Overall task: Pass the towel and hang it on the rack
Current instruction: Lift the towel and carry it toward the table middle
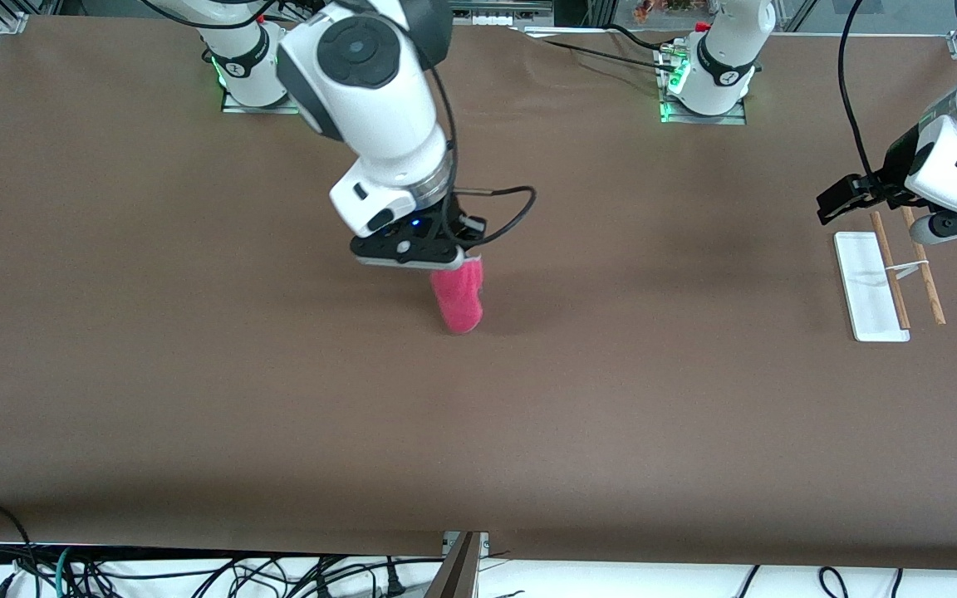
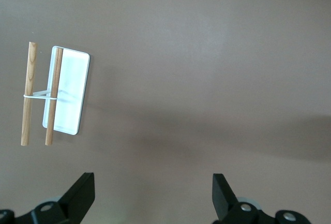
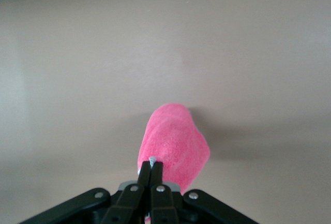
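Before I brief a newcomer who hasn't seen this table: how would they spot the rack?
Look to the left arm's end of the brown table, under the waiting left gripper. The rack stands there: a flat white base carrying two thin parallel wooden rods, unlike the pink towel hanging mid-table.

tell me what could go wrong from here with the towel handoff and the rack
The right end effector pinches only a thin edge of the towel, so the hanging cloth might slip out during the pass. The left end effector waits open above the table beside the rack, well away from the towel. The rack's thin rods may tip if bumped.
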Action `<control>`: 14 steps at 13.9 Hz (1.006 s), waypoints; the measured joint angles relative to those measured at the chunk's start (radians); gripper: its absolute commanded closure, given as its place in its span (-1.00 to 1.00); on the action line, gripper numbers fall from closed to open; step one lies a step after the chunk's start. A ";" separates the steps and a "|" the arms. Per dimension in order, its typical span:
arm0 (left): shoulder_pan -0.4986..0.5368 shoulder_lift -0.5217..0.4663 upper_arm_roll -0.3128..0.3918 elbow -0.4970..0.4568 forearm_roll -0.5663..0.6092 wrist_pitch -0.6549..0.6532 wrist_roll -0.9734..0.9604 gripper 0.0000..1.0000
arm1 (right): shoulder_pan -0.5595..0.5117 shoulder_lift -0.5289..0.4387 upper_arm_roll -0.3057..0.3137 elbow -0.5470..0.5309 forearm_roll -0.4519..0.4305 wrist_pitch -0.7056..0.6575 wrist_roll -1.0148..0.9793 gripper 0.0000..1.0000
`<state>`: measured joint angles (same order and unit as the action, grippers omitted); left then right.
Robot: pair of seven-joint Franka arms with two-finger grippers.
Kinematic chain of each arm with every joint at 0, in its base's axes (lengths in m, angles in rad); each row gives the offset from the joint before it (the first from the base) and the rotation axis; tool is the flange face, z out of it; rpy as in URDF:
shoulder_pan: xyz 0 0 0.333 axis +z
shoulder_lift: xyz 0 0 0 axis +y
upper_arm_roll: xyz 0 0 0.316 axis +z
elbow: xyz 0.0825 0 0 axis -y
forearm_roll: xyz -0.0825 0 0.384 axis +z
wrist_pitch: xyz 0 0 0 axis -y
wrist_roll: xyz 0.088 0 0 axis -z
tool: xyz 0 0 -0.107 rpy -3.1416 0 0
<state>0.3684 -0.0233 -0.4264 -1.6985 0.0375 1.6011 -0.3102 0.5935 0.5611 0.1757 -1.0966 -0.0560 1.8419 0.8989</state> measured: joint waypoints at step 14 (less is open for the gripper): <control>0.000 0.000 0.000 0.000 0.000 0.000 0.000 -1.00 | 0.061 -0.001 -0.002 0.000 0.000 0.124 0.122 1.00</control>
<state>0.3685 -0.0233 -0.4264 -1.6985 0.0375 1.6011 -0.3102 0.6546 0.5605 0.1740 -1.0965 -0.0558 1.9657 1.0212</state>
